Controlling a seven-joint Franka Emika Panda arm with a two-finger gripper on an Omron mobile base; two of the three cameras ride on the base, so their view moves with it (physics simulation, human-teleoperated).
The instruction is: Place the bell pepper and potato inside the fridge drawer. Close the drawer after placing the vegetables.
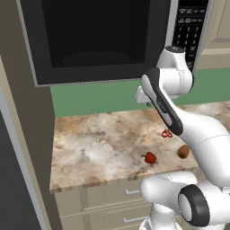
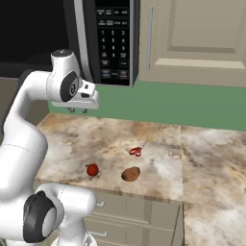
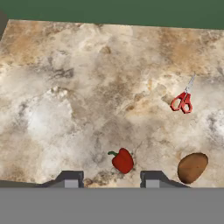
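The red bell pepper point(image 1: 150, 157) point(image 2: 92, 169) point(image 3: 122, 160) lies on the marbled counter point(image 1: 99, 143) near its front edge. The brown potato point(image 1: 183, 152) point(image 2: 130, 174) point(image 3: 191, 167) rests a short way to its right. My gripper point(image 1: 143, 96) point(image 2: 79, 110) point(image 3: 110, 180) hangs well above the counter, behind the pepper, pointing down. Its fingers point(image 3: 70, 179) stand wide apart with nothing between them, so it is open. The fridge drawer is out of view.
Red-handled scissors point(image 1: 167, 133) point(image 2: 136, 151) point(image 3: 182, 102) lie behind the potato. A black microwave point(image 1: 99, 36) point(image 2: 110, 38) hangs over the counter, with a beige wall cabinet point(image 2: 192, 38) to its right. Beige drawers point(image 1: 112, 197) sit under the counter. A tall dark panel point(image 1: 27, 134) bounds the left.
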